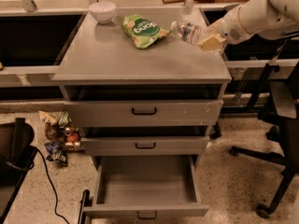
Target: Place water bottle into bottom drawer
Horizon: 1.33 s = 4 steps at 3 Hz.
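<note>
Glossy white rounded plastic arm shell point(261, 13), thick, tapering toward wrist; thin dark seam ringing wrist. Tan blocky gripper point(211, 42) at upper right, over right rear corner of grey bench point(140, 62); jaws flat-faced.

I see my gripper point(208, 38) at the right rear edge of the desk point(140, 59), jaws clamped on the tilted water bottle point(189, 31) near the green snack bag point(141, 30), with the bottom drawer point(147, 190) pulled open below.

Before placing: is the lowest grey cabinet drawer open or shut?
Open: grey bottom drawer pulled out, inside bare. Gripper holds clear plastic bottle over the cabinet top.
</note>
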Motion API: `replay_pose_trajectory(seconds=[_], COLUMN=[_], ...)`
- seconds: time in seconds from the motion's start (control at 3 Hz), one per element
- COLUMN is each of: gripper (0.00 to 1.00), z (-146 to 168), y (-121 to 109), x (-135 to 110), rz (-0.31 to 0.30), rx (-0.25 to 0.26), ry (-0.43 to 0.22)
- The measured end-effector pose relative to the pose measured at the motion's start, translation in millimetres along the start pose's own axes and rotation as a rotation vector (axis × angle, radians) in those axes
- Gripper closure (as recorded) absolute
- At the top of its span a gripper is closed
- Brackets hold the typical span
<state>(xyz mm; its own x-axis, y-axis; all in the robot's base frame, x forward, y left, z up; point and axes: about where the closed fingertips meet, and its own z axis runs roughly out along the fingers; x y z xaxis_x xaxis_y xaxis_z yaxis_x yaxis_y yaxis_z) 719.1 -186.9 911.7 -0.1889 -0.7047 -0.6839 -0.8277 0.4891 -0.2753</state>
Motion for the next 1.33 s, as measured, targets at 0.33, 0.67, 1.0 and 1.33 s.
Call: replay_pose_trajectory(seconds=[0.33, 0.67, 1.0, 1.33], gripper=[1.0, 1.0, 1.0, 1.0], z=[-14, -14, -11, -13], y=[43, 43, 73, 134], x=[-15, -15, -4, 11], rz=[-0.066, -0.066, -0.11, -0.208], rx=[-0.111, -0.112, -0.164, -0.245], ry=[-0.065, -0.065, -0.077, -0.09])
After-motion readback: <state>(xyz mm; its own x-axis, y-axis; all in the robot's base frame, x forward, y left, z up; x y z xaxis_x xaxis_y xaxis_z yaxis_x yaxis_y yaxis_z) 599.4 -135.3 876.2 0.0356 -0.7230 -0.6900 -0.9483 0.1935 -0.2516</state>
